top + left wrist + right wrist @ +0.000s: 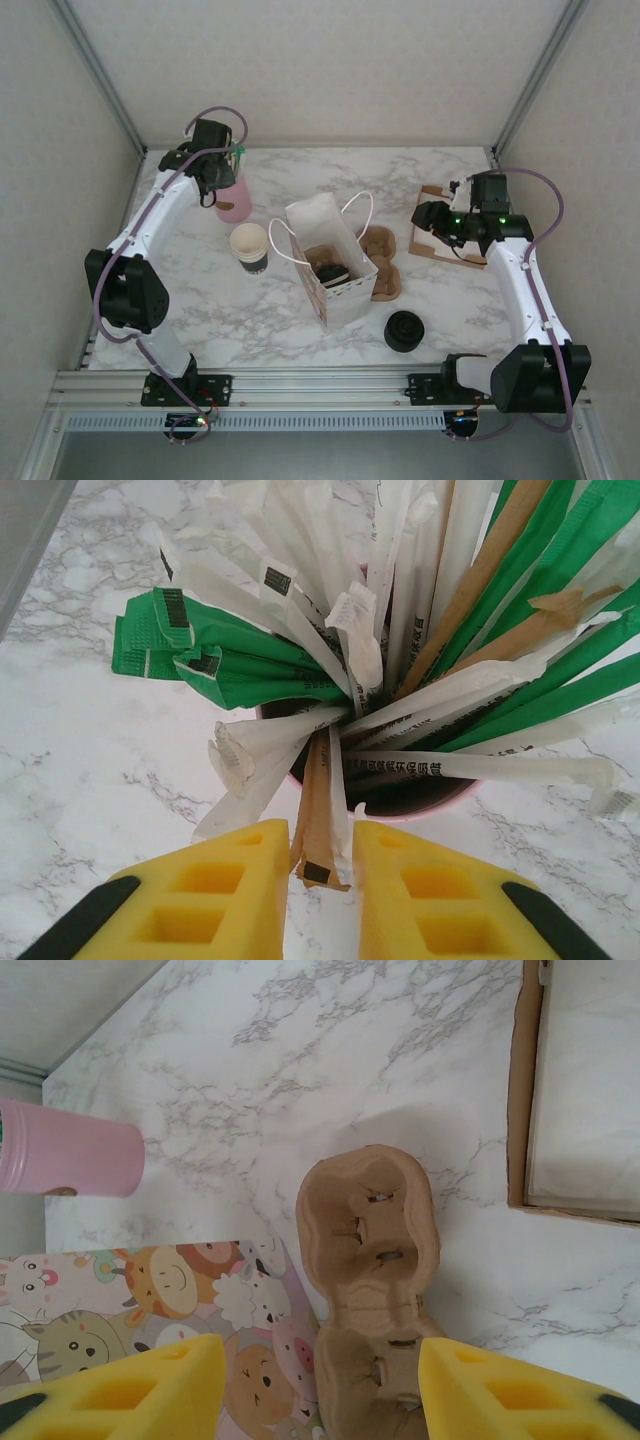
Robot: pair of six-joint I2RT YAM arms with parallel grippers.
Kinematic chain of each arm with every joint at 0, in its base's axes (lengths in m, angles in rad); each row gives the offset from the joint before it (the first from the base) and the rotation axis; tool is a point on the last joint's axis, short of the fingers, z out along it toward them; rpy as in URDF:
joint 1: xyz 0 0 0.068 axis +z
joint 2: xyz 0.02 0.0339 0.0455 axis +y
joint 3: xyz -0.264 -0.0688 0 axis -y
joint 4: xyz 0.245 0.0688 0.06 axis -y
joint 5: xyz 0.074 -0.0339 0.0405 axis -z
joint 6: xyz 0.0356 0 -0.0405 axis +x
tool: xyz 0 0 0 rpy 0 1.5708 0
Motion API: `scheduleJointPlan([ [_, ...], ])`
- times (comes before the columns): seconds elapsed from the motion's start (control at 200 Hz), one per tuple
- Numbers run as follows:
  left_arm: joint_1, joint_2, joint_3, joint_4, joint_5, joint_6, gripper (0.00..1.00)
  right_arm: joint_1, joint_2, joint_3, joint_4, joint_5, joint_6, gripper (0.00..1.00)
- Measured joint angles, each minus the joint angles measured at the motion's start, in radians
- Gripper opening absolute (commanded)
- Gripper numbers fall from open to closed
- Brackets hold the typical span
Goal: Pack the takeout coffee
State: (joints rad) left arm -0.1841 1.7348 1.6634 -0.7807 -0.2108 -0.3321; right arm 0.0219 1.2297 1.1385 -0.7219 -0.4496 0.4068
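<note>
The coffee [333, 272] stands upright in the open bag [345, 298] at mid-bench [200, 300]. Its black lid shows from above, with something brown beside it, possibly a carrier.

The left fingers [230, 880] are at the far left, over the pink cup [236, 205]. They are narrow and closing around the end of a brown stick [318, 810], with a white wrapper beside it. How firm the hold will be cannot be told. The stick's long axis runs from the cup's mouth straight back between the fingers, so it would probably draw out along that line.

From these fingers the bag lies to the right and nearer the arm bases, with the lidless cup [249, 245] between. That offset looks like the relation the next carry depends on, since the stick would have to cross over or round that cup to reach the bag's mouth.

The right fingers [180, 1375] stand wide with nothing between them. They hover just right of the carrier, by the left edge of the tray, and seem slightly nearer the coffee than the left ones.

By count:
- one lidded coffee
- one lidless cup
- one bag
- one pink cup, crammed with green, white and brown sticks too many to number
- one stack of lids [404, 331] near the front
- one two-cup carrier, beside the bag
- one tray [520, 1090] at the right
</note>
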Motion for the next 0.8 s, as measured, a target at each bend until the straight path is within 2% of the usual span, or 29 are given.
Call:
scheduleJointPlan([
  [0.175,0.000,0.000,0.000,-0.002,0.000,0.000,0.22,0.000,0.000,0.000,0.000,0.000,0.000,0.54],
  [0.511,0.000,0.001,0.000,-0.003,0.000,0.000,0.05,0.000,0.000,0.000,0.000,0.000,0.000,0.54],
  [0.676,0.000,0.000,0.015,-0.015,-0.001,0.003,0.00,0.000,0.000,0.000,0.000,0.000,0.000,0.54],
  [0.801,0.000,-0.016,0.033,-0.029,-0.014,0.003,0.00,0.000,-0.005,0.000,-0.001,0.000,0.000,0.54],
])
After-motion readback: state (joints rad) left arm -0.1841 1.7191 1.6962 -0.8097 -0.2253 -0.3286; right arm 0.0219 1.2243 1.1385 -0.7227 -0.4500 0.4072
